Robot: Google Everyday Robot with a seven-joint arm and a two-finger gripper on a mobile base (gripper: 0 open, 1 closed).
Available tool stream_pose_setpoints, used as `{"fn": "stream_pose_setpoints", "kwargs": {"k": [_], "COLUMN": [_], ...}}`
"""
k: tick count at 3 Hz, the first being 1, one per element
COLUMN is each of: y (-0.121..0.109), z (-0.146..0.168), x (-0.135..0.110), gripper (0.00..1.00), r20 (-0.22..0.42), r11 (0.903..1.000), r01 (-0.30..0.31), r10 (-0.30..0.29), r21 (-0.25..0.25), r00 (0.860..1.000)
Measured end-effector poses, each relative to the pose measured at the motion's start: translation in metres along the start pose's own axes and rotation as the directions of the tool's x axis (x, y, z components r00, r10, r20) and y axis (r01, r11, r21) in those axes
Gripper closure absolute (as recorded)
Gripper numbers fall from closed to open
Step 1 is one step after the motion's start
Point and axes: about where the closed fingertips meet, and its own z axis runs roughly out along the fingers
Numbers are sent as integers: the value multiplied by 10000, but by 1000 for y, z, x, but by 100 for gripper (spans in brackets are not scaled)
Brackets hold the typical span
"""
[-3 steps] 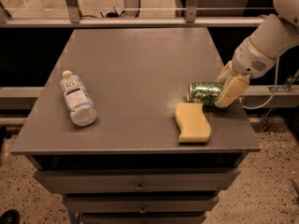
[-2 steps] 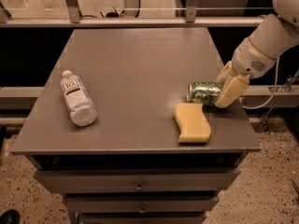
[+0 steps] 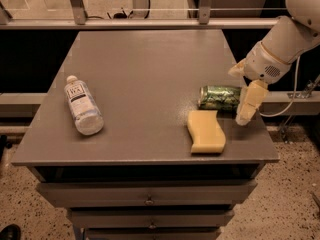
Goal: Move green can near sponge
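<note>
Bench (image 3: 150,69), field of view taken left to right, everything placed against the sponge.

- Clear plastic bottle (image 3: 83,106): lies on its side well to the left of the sponge, cap pointing away from me. Same spot as a second ago. Not part of the job.
- Sponge (image 3: 206,131): flat on the bench near the front edge, right of centre. It has not shifted.
- Green can (image 3: 220,97): on its side just behind the sponge, long axis running left to right, its right end sticking out a little past the sponge's right edge. Only a thin strip of bench shows between the two, if any; I cannot tell whether they touch. Position matches the earlier looks, with no roll or slide that I can make out.
- Tool (image 3: 245,104): at the can's right end, behind and to the right of the sponge, hanging down from the white arm (image 3: 280,49). It sits at most a shade lower than a second ago. It has opened and let go of the can.

Reading: almost nothing but the tool's grip has changed over the last second, and the scene has settled. The can already lies near the sponge, so the placement looks done. My guess is that only withdrawal remains. The risk is a nudge to the can, which would roll readily on its side.
</note>
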Motion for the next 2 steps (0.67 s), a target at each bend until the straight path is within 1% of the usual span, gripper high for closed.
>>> {"fn": "stream_pose_setpoints", "kwargs": {"k": [1, 2], "y": [0, -4], "z": [-2, -19], "x": [0, 11], "gripper": [0, 0], "r20": [-37, 316], "r11": [10000, 9979], "r01": [25, -357], "r10": [-24, 340], "r21": [43, 543], "r00": [10000, 9989]}}
